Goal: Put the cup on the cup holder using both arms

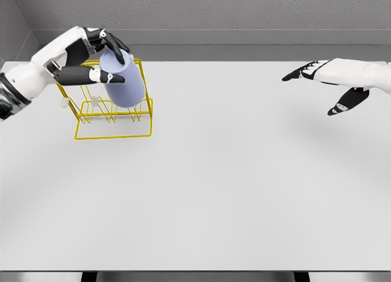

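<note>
A pale lavender cup (124,82) is tilted over the yellow wire cup holder (113,127) at the table's far left. My left hand (98,59) is shut on the cup's upper end, thumb below and fingers above it. The cup's lower end is inside the rack's frame, close to the white-tipped pegs (95,101); whether it touches one I cannot tell. My right hand (327,83) hovers open at the far right, fingers stretched toward the left, holding nothing.
The white table (232,184) spreads wide between the two hands. A grey wall runs along its back edge, and the front edge lies near the bottom of the view.
</note>
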Available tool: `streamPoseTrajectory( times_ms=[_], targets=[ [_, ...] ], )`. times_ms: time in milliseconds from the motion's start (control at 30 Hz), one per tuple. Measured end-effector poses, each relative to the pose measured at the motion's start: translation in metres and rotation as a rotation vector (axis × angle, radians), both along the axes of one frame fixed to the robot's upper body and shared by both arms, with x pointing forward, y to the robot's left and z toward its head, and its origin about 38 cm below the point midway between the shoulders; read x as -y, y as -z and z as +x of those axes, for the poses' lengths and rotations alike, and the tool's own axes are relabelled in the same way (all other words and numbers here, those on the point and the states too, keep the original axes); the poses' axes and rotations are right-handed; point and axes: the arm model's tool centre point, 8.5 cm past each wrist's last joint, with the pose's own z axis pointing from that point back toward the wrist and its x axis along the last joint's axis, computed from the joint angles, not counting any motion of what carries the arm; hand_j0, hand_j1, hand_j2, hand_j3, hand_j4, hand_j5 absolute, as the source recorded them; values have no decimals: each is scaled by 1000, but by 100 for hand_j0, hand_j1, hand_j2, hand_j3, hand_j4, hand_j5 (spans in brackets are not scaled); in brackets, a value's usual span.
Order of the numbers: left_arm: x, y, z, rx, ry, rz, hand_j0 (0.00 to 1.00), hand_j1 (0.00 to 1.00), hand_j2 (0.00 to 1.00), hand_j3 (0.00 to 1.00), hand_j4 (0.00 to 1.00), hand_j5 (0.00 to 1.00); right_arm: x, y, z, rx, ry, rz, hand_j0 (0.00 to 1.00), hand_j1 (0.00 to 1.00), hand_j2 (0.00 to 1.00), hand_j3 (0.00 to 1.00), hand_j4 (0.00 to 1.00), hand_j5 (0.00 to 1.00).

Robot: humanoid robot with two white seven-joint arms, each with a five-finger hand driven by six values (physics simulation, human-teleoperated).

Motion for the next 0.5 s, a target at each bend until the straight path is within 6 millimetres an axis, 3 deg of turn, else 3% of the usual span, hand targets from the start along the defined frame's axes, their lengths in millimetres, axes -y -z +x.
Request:
streamPoseTrajectory(
  times_ms=[200,400,467,500],
  targets=[
    [-1,0,-2,-1,23,21,75,75,75,75,75,75,0,0,0,0,0,0,100,100,100,100,100,100],
    [-4,0,-4,-4,37,39,78,78,78,78,78,78,0,0,0,0,0,0,100,100,100,100,100,100],
    [-4,-1,-4,-3,38,42,93,93,93,93,93,93,0,0,0,0,0,0,100,100,100,100,100,100],
    [-4,-1,-4,-2,38,42,96,96,96,96,96,96,0,0,0,0,0,0,100,100,100,100,100,100]
  ],
)
